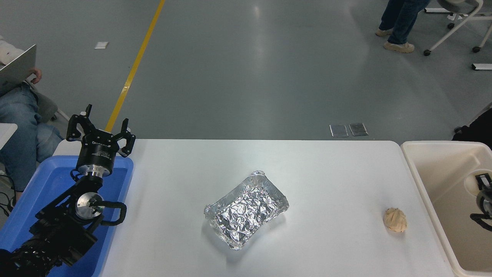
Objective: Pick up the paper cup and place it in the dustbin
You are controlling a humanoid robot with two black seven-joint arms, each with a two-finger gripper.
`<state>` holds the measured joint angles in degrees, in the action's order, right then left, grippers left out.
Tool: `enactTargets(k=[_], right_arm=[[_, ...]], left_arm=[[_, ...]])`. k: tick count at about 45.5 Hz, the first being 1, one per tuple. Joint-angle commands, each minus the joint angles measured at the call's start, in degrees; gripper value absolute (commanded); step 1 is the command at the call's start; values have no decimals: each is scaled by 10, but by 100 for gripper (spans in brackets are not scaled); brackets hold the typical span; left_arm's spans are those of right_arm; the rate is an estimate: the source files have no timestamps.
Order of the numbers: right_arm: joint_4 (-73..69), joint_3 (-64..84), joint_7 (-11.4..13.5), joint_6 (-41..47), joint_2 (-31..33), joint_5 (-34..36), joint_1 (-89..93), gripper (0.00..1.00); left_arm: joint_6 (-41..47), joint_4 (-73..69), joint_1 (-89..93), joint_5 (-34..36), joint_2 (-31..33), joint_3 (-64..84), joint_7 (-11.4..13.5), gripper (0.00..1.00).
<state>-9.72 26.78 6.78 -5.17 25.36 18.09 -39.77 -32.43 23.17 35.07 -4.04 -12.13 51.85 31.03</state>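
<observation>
Paper cup (pixel 472 184) shows as a pale rim inside the dustbin (pixel 426 181) at 3 o'clock, touching the right hand (pixel 483 188), whose grip I cannot tell. Left hand (pixel 100 132) sits spread at 9 o'clock over the blue tub (pixel 46 181). Foil tray (pixel 246 207) lies mid-bench (pixel 326 173).

left hand (pixel 100 129) parked, fingers spread

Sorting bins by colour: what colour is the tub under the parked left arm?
Blue, clearest in the head view.
</observation>
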Motion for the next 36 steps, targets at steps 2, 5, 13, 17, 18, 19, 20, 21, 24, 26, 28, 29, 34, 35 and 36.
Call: enactTargets(k=[2,5,13,17,18,19,20,21,24,26,28,29,34,35,36], right_arm=[[1,-9,1,-17,-25,5,29,0],[1,-10,2,-18,-25,5,27,34],[-6,-6,2,-19,-20,2,23,100],[-10,-2,2,-14,-20,0,22,100],[-10,-2,2,-14,-19,0,20,100],[-10,0,2,-13,-19,-1,16,100],[-11,1,2,-13,-19,-1,12,100],[-12,2,2,-13,-18,-1,7,100],[-13,6,2,-12,-16,-2,-11,100],[-14,14,2,-12,-15,-2,-25,100],[-20,27,2,-12,-12,-2,-48,100],[-24,35,2,-12,-11,-2,-62,100],[-77,99,2,-12,0,-3,-144,100],[-92,116,2,-12,2,-3,-164,100],[-108,134,2,-12,2,-3,-185,100]], left_arm=[[0,0,0,0,0,0,0,99],[0,0,0,0,0,0,0,99],[0,0,0,0,0,0,0,99],[0,0,0,0,0,0,0,99],[0,0,0,0,0,0,0,99],[0,-1,0,0,0,0,0,99],[0,0,0,0,0,0,0,99],[0,0,0,0,0,0,0,99],[-1,0,0,0,0,0,0,99],[-1,0,0,0,0,0,0,99],[0,0,0,0,0,0,0,99],[0,0,0,0,0,0,0,99],[-1,0,0,0,0,0,0,99],[-1,0,0,0,0,0,0,99],[-1,0,0,0,0,0,0,99]])
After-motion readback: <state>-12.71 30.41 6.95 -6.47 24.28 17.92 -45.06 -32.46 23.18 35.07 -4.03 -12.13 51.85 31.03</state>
